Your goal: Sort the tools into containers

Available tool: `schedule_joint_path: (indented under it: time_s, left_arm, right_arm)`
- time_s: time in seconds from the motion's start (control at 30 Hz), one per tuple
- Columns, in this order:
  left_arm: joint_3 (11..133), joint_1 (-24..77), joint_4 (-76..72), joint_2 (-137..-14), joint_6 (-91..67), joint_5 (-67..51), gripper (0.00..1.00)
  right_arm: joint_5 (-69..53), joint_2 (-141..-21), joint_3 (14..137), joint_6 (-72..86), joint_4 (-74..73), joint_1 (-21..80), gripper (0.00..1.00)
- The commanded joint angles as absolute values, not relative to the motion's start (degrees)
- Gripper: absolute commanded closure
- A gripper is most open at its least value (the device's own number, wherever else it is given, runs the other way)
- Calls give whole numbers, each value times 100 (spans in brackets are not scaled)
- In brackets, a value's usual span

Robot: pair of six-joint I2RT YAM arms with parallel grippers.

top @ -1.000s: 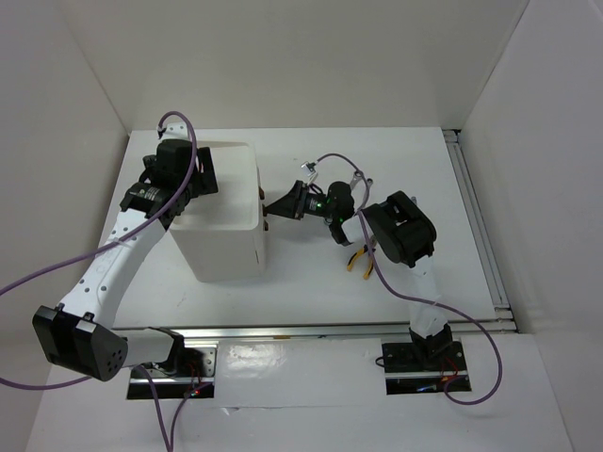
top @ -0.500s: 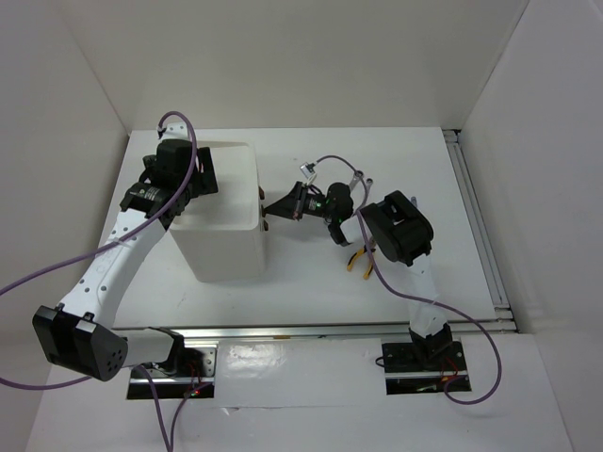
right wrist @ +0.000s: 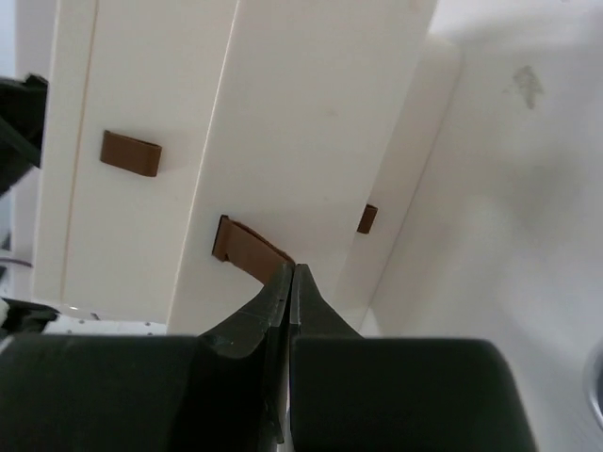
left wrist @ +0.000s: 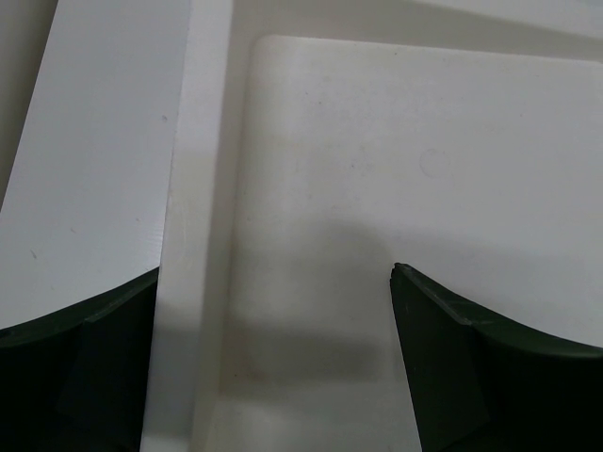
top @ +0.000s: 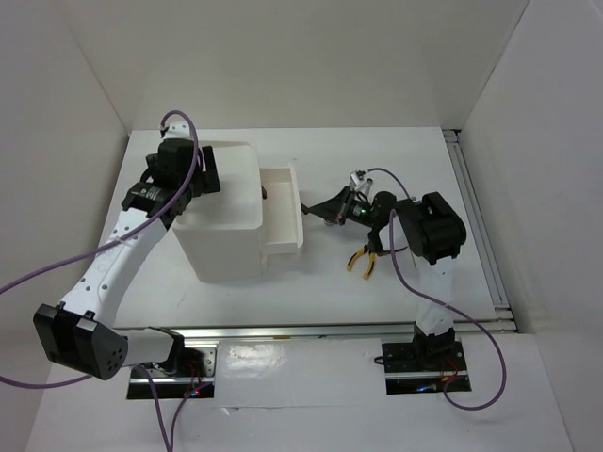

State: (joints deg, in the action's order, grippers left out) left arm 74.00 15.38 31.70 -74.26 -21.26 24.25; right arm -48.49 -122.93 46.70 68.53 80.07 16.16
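Since 1 second ago the right gripper [top: 307, 207] has drawn back to the right. The drawer [top: 283, 202] it grips has slid out of the right face of the white box [top: 224, 243], and the left arm has not shifted.

In the right wrist view the right fingers [right wrist: 267, 306] are pressed together with only a hairline seam between them. They pinch the near end of the drawer's dark brown knob [right wrist: 243, 247]. The pulled drawer's front stands forward of its neighbours. 2 other knobs [right wrist: 131, 153] show on the panels to either side of it, both set further back.

The left gripper [left wrist: 275, 273] hangs over the box's recessed top tray [left wrist: 396, 141]. Its fingers [left wrist: 75, 367] are spread wide apart, and the tray's white floor and raised rim show between them. They hold nothing.

On the table [top: 311, 287] the yellow-handled pliers [top: 363, 261] lie just beside the right forearm, well apart from the drawer. The arm's purple cable [top: 391, 268] loops down past their handles, and the forearm hangs close over them. The silver ratchet wrench [top: 357, 176] lies just behind the right wrist, partly hidden by it and by the cable. The screwdrivers cannot be made out in any view.
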Motion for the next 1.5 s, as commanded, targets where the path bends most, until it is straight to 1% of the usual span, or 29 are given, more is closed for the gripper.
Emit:
schedule_joint_path:
  time_s: [0.0,0.13,0.2,0.23,0.27,0.3,0.33,0.37,0.4,0.43,0.47,0.5,0.57,0.6,0.67,0.7,0.73,0.8,0.83,0.9,0.97,1.07,1.2,1.47]
  left_arm:
    - [7189,1731,3551,-7840,-2101,1573,0]
    - [7189,1731,3551,-7840,-2101,1573,0]
    - [7189,1731,3551,-7840,-2101,1573,0]
    - [7189,1731,3551,-7840,-2101,1573,0]
    - [7189,1731,3551,-7840,-2101,1573,0]
    - [7189,1731,3551,-7840,-2101,1573,0]
    - [7189,1731,3551,-7840,-2101,1573,0]
    - [7189,1731,3551,-7840,-2101,1573,0]
    - [7189,1731,3551,-7840,-2101,1573,0]
    - [7189,1731,3551,-7840,-2101,1573,0]
    - [7189,1731,3551,-7840,-2101,1573,0]
    - [7189,1731,3551,-7840,-2101,1573,0]
    - [7189,1731,3551,-7840,-2101,1573,0]
    - [7189,1731,3551,-7840,-2101,1573,0]
    - [7189,1731,3551,-7840,-2101,1573,0]
    - [7189,1731,3551,-7840,-2101,1573,0]
    - [7189,1731,3551,-7840,-2101,1573,0]
    - [7189,1731,3551,-7840,-2101,1573,0]
    - [7189,1731,3551,-7840,-2101,1573,0]
    - [7189,1731,3551,-7840,-2101,1573,0]
    - [7189,1731,3551,-7840,-2101,1573,0]
    - [7189,1731,3551,-7840,-2101,1573,0]
    - [7189,1731,3551,-7840,-2101,1521,0]
    - [7189,1731,3551,-7840,-2101,1468,0]
  right_arm:
    - [-5098,-12305,4185,6925,9983,1109,100]
    - [-5264,-12252,3990,7320,10537,712,100]
    - [-5414,-12199,3990,7497,10793,712,45]
    - [-5414,-12016,3990,7497,10793,660,16]
    - [-5344,-11849,3912,7358,10619,598,6]
    - [-5283,-11430,3850,6991,10017,545,0]
    - [-5204,-11182,3850,6726,9550,484,0]
    - [-5203,-10919,3850,6428,8518,405,0]
    - [-5038,-10368,3850,5694,7899,404,0]
    - [-4940,-10084,3989,5252,7110,404,0]
    - [-4783,-9820,4112,4803,5666,404,0]
    - [-4433,-9391,4366,4016,5008,457,0]
    - [-3897,-9063,4683,3317,3777,457,0]
    - [-3015,-8774,4867,2739,2431,457,0]
    - [-1922,-8561,5298,2340,1411,510,0]
    - [-1525,-8508,5430,2190,536,510,0]
    - [-459,-8508,5745,2067,14,510,0]
    - [51,-8648,5950,1751,-935,510,0]
    - [549,-8805,6037,1697,-1167,371,0]
    - [554,-8973,6038,1635,-1379,247,0]
    - [353,-9236,6038,1583,-1380,176,5]
    - [404,-9605,6038,1521,-1380,115,10]
    - [352,-9922,5977,1573,-1239,0,10]
    - [264,-10458,6292,1512,-1239,0,12]
